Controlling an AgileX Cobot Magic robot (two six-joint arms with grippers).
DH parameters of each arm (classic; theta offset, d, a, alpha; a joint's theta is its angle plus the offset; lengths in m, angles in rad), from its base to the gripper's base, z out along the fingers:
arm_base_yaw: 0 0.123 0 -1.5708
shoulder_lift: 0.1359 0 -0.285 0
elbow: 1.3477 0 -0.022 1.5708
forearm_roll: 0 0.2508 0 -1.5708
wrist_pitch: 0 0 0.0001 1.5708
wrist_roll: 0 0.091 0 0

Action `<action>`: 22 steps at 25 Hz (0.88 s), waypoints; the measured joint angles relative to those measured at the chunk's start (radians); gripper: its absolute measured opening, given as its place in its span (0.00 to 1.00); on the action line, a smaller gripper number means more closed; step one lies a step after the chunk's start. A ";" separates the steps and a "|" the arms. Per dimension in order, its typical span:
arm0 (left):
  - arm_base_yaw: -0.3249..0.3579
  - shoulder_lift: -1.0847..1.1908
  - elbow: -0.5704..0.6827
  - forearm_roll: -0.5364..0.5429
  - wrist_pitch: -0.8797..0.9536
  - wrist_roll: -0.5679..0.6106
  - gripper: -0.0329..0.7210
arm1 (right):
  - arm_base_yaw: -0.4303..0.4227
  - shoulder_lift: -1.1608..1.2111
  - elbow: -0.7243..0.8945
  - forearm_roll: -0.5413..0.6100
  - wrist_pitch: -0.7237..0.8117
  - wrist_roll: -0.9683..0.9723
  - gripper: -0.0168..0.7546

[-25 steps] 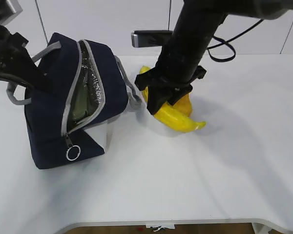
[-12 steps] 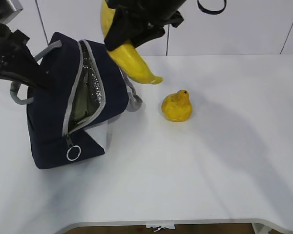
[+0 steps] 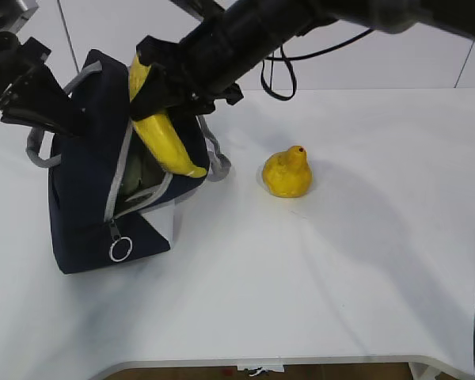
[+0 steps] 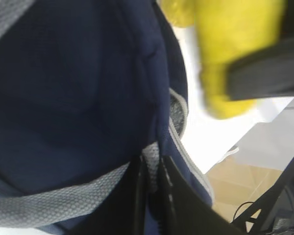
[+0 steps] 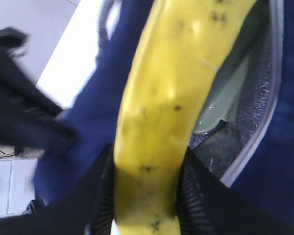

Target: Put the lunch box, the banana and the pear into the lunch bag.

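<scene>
Banana (image 5: pixel 161 107) clamped between right gripper (image 5: pixel 146 196) jaws (lengthwise).

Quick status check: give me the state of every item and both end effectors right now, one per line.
lunch bag: upright on the table, zipper open.
lunch box: inside the bag, green lid visible.
banana: held over the bag opening, not in yet.
pear: on the table, right of the bag, untouched.
right end effector: shut on the banana.
left end effector: shut on the bag's grey handle.
</scene>
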 joint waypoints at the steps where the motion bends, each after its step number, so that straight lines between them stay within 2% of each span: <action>1: 0.000 0.000 0.000 -0.007 0.000 0.000 0.06 | 0.000 0.018 0.000 0.012 -0.010 -0.005 0.35; 9: 0.000 -0.002 0.000 -0.049 0.000 0.000 0.06 | 0.000 0.095 -0.037 0.045 -0.020 -0.026 0.35; 22: 0.000 -0.048 0.000 -0.047 -0.004 0.000 0.06 | 0.007 0.101 -0.045 0.095 -0.043 -0.071 0.36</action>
